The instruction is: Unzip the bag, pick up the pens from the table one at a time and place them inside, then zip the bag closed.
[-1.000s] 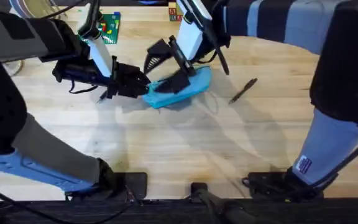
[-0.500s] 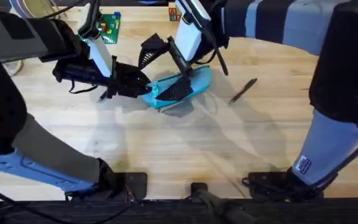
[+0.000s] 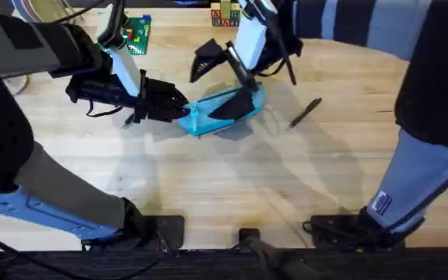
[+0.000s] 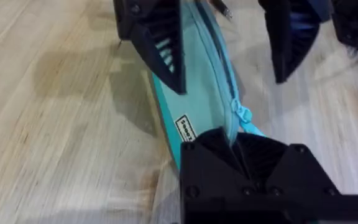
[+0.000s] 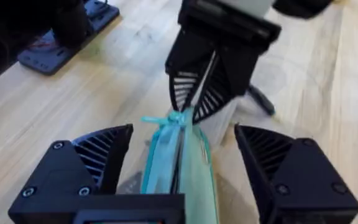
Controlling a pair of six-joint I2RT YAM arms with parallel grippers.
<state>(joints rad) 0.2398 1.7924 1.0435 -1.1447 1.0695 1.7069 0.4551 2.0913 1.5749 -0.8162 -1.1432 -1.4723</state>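
The light blue bag [image 3: 232,105] lies on the table [image 3: 208,179] at centre back, a dark zipper line along its top. My left gripper [image 3: 179,107] is shut on the bag's left end, next to the zipper pull [image 4: 241,113]. My right gripper [image 3: 220,84] is open, one finger on each side of the bag's middle; the right wrist view shows the bag [image 5: 182,171] running between those fingers [image 5: 98,158]. One thin black pen [image 3: 305,113] lies on the wood to the right of the bag.
A green baseplate with coloured bricks [image 3: 137,35] and a small stack of blocks [image 3: 224,14] sit at the table's far edge. An arm's dark base plate [image 5: 61,43] lies beyond the bag in the right wrist view. Open wood stretches across the front.
My right gripper has moved along the bag toward the back right and now stands open astride it. The left gripper has kept its hold on the bag's end.
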